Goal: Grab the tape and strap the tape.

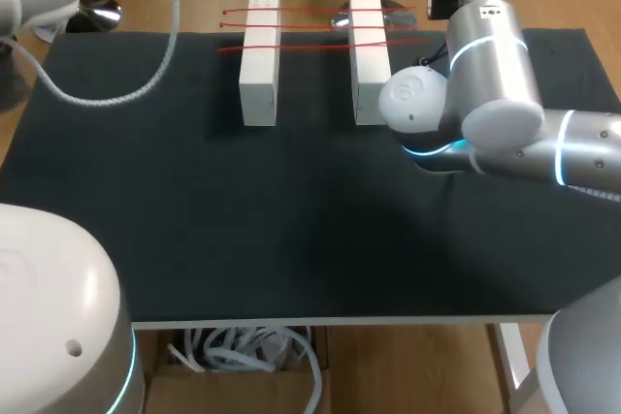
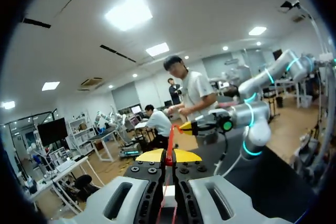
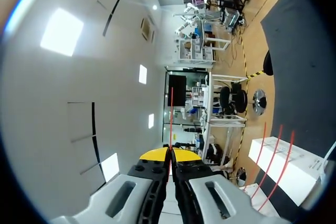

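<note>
Two pincers were recorded, each closed on a strand of red tape. In the left wrist view, the left pincer (image 2: 169,157) was seen with its yellow tips pressed together on the red tape (image 2: 170,137), which ran straight ahead to a free end. In the right wrist view, the right pincer (image 3: 169,155) was likewise clamped on a thin red strand that extended ahead of its fingers. Neither pincer was shown in the head view, where the right arm (image 1: 495,75) was bent over the far right part of the black desk (image 1: 291,220). Two white blocks (image 1: 260,60) were stood side by side, apart from each other, at the far side of the desk. Three laid strands (image 1: 312,45) of red tape were stretched across the tops of both blocks, roughly parallel to one another. One block, with the strands on it, was also seen beside the right pincer.
</note>
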`<state>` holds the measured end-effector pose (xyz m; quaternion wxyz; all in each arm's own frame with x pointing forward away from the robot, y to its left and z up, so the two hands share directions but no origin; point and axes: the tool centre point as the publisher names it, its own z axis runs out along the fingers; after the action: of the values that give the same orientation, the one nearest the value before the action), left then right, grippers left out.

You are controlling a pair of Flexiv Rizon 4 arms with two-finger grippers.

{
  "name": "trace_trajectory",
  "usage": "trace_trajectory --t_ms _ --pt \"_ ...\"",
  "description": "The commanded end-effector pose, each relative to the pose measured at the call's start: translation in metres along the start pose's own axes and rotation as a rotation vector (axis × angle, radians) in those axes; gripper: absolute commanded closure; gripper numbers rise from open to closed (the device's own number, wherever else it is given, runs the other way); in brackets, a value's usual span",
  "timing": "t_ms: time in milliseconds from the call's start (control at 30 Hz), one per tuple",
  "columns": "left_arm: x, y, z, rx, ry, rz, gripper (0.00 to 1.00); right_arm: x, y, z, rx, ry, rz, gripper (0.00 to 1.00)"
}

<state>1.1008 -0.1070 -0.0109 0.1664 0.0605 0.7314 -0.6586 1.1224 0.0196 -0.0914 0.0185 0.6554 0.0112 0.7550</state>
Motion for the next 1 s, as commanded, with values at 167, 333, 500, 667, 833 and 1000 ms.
trace_trajectory --t_ms 167,333,500,667,833,1000 --pt "-0.002 -0.018 -0.001 -0.788 0.179 0.533 1.0 0.003 0.0 -0.005 0.015 -0.015 -0.018 1.0" --pt "-0.001 -0.018 -0.001 -0.848 0.244 0.505 1.0 0.004 0.0 -0.006 0.014 -0.011 -0.029 1.0" --pt "-0.001 -0.019 -0.001 -0.84 0.251 0.485 1.0 0.004 -0.001 -0.008 0.016 -0.01 -0.034 1.0" --pt "-0.001 -0.019 -0.001 -0.84 0.251 0.485 1.0 0.002 -0.002 -0.011 0.029 -0.004 -0.055 1.0" --pt "-0.001 -0.019 -0.001 -0.84 0.251 0.485 1.0 0.0 -0.003 -0.013 0.04 -0.007 -0.078 1.0" --pt "-0.002 -0.019 -0.001 -0.851 0.275 0.479 1.0 -0.001 -0.005 -0.014 0.059 -0.004 -0.098 1.0"
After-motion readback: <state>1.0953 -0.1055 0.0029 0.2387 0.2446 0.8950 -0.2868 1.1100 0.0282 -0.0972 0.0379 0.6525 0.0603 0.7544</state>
